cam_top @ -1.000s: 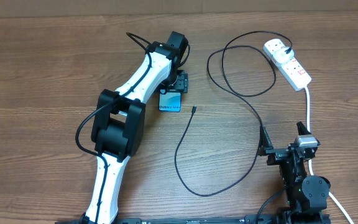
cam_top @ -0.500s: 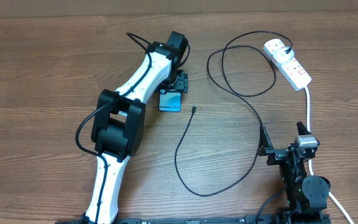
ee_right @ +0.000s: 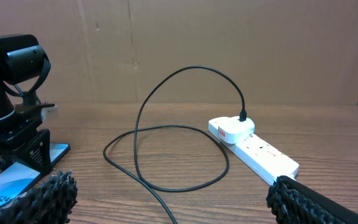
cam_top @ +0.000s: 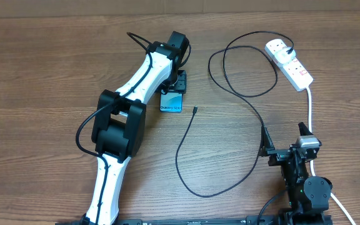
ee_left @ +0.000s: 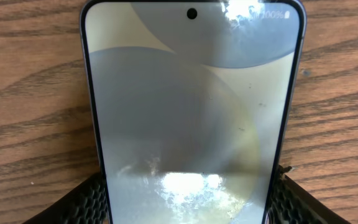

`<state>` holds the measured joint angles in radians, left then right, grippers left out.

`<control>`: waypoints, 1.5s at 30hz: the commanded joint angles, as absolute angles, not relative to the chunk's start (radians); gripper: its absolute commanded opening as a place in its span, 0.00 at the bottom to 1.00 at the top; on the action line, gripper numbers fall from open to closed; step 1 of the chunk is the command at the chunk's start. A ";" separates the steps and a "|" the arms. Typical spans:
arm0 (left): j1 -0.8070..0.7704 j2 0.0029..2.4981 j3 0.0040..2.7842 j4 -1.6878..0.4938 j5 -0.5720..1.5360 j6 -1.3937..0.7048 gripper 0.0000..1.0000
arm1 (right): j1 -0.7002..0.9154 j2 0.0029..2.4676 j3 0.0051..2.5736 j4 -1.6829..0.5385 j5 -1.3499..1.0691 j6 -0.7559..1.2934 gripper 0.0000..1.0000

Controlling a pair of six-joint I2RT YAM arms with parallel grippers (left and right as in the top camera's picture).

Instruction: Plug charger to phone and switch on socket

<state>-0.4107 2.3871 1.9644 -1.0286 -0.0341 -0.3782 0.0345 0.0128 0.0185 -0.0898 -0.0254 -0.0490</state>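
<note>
Your left gripper [ee_left: 191, 208] straddles the phone [ee_left: 191, 93] — gripping or not, I cannot tell; right gripper [ee_right: 179, 199] gapes open, well apart from the phone

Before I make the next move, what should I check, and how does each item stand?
1. Phone lying flat inside the left gripper: ok.
2. Left grip tight on the phone's edges: cannot tell; the contact is not visible.
3. Charger tip free on the table, beside the phone and not touching it: ok.
4. Charger's other end plugged into the socket: ok.
5. Right gripper open and empty: ok.
6. Socket switched on: cannot tell.
</note>
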 commanded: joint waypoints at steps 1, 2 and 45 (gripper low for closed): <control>-0.410 2.416 1.964 -1.040 -0.051 -0.367 0.60 | 0.040 0.003 0.008 -0.084 -0.020 -0.050 1.00; -0.410 2.416 1.964 -1.042 -0.051 -0.367 0.60 | 0.040 0.003 0.008 -0.084 -0.020 -0.050 1.00; -0.193 2.413 1.967 -1.206 0.899 -0.475 0.61 | 0.040 0.003 0.008 -0.084 -0.020 -0.050 1.00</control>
